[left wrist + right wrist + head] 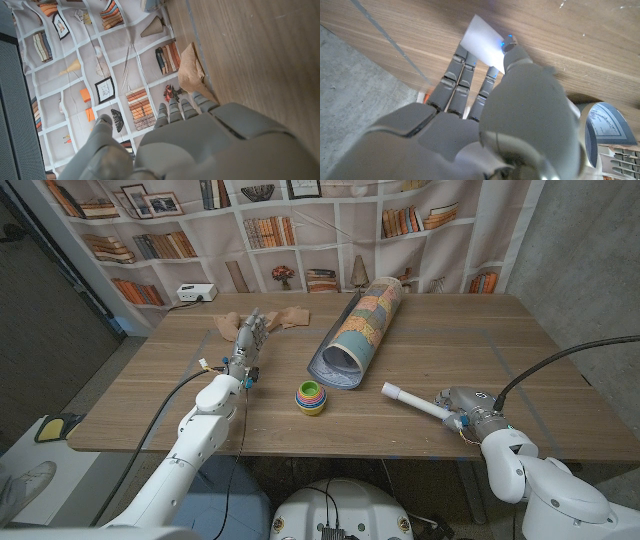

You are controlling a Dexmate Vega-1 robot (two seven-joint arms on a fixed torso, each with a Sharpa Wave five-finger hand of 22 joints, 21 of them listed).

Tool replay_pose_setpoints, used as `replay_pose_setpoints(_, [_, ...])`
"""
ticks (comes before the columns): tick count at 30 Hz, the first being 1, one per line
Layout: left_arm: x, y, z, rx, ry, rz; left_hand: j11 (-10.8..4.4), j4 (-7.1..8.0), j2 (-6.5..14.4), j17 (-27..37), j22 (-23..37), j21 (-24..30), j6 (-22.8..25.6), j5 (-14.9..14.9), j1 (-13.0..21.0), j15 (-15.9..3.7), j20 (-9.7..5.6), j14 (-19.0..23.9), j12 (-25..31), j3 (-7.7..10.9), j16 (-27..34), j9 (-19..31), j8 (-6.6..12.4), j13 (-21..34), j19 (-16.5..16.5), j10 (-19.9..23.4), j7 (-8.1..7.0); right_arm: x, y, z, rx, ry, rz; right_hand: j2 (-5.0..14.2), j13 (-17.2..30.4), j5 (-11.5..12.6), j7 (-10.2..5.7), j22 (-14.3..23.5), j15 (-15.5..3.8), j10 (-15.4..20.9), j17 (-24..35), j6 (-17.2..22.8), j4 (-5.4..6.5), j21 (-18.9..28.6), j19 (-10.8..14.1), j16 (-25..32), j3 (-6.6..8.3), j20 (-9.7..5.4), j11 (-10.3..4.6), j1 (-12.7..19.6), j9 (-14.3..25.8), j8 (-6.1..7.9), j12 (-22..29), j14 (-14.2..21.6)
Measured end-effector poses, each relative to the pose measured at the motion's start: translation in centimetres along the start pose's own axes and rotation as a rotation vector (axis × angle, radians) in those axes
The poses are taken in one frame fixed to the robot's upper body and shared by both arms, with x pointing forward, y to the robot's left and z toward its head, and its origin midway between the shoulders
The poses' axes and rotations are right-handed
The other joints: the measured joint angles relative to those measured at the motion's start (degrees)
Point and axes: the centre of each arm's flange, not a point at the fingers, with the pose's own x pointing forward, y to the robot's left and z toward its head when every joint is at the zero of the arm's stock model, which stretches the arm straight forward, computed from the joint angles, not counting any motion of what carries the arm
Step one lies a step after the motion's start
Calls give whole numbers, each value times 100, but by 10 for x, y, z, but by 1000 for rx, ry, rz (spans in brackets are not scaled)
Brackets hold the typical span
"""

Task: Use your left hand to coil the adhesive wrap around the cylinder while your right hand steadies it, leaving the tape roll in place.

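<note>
A slim white cylinder [408, 398] is held just above the table at the right front, and my right hand [466, 411] grips its near end. In the right wrist view the fingers [460, 75] and thumb close around the white cylinder [482, 41]. The tan adhesive wrap [283, 317] lies crumpled at the back left. My left hand [248, 343] stands just in front of it with fingers stretched out, holding nothing. In the left wrist view the wrap [192, 70] lies just past my left hand's [200, 142] fingertips; I cannot tell whether they touch.
A large patterned tube [361, 328] lies diagonally across the middle of the table, its open end [609, 120] facing the front. A stack of coloured cups [311, 396] stands in front of it. A white box [195, 293] sits at the back left edge.
</note>
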Motion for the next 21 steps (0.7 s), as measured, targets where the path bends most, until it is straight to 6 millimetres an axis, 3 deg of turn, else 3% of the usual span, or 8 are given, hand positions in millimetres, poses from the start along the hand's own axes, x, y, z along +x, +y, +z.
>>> replay_pose_setpoints(21, [4,8,6,3,-13,7,0,0,0,0,0,0,0,0,0,0,0,0,0,0,0,0,0,0,0,0,0,-1,-23,14,-16,-47,-85,-22,0,-2,-18,46,6,21,35,42,0,215,-28,0,-18,-38,-19,22,0,-6,-2,52])
